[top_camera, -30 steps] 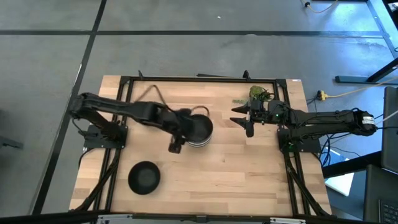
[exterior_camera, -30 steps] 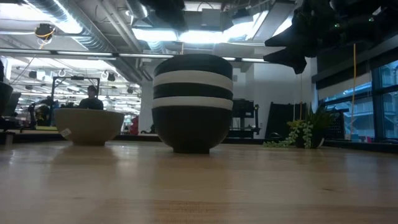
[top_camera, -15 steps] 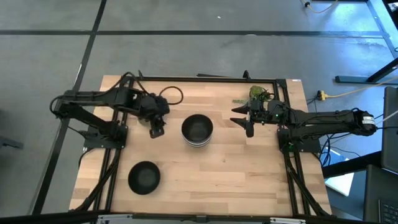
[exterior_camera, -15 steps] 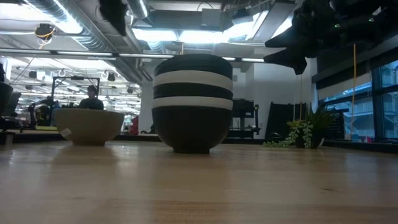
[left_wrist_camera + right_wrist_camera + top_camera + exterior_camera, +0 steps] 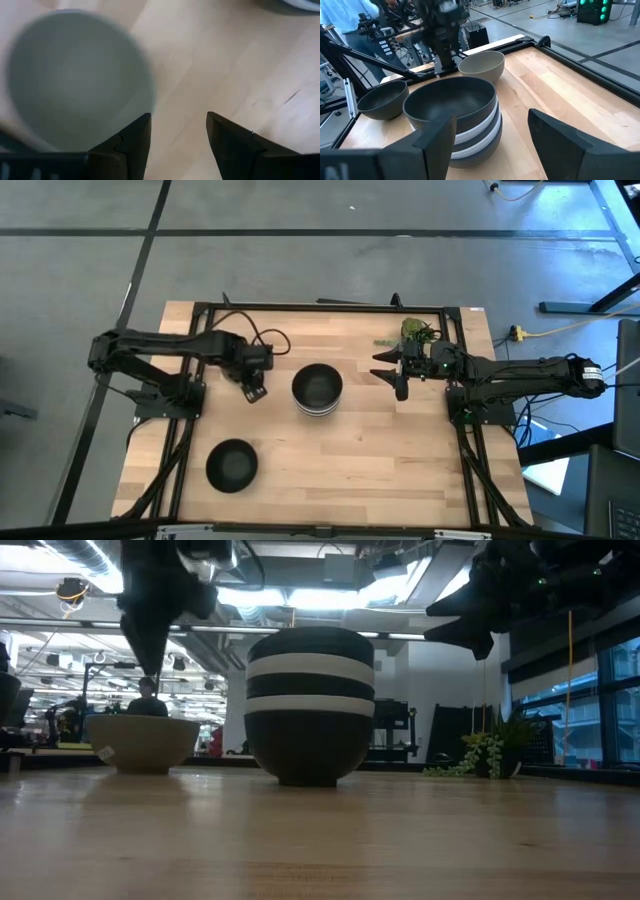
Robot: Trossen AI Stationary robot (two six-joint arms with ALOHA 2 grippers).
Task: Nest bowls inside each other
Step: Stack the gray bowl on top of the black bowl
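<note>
A stack of nested black and white bowls (image 5: 317,390) stands mid-table on its bottom bowl's foot, a black one on top. A single black bowl (image 5: 231,465) sits near the front left. A grey-green bowl (image 5: 143,742) rests on the table left of the stack; in the high view my left arm hides it. My left gripper (image 5: 252,388) hangs open, pointing down, just above that bowl's rim (image 5: 142,95), touching nothing. My right gripper (image 5: 399,377) hovers open to the right of the stack, with nothing between its fingers.
A small green plant sprig (image 5: 415,332) lies at the far right behind my right gripper. A black frame (image 5: 320,307) runs along the table's edges. Bare wood (image 5: 390,460) spreads at the front right. People and benches show in the room beyond.
My left gripper has left the space over the stack, gone toward the table's left edge and come down over the grey-green bowl, rolling its wrist on the way. The stack and the other bowls have not moved.
</note>
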